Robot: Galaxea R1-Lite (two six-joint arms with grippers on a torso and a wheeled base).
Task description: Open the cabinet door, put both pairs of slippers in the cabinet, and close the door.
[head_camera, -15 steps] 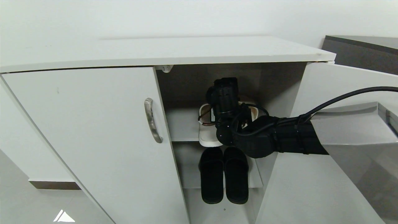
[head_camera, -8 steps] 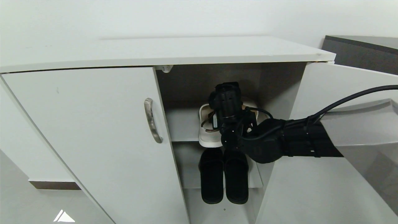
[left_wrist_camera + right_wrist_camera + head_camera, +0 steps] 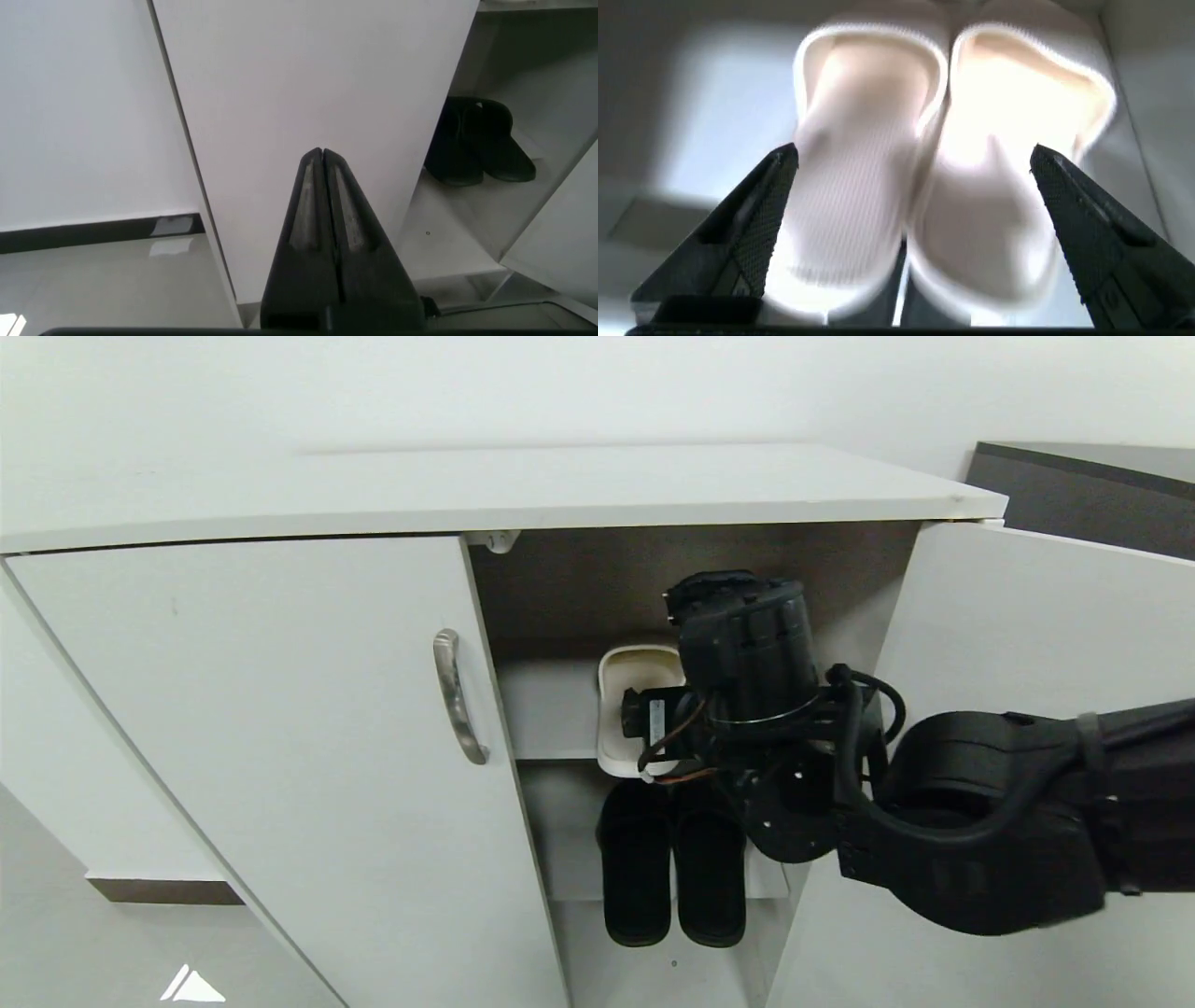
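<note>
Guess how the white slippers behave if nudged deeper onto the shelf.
Likely light: the white slippers look thick, foam-like. Ribbed footbeds suggest fair grip. Their ends seem to overhang the upper shelf, so a skewed push might tip one off.

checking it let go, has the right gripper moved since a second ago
Yes. The right gripper has shifted, but its open fingers are still at the white slippers.
</note>
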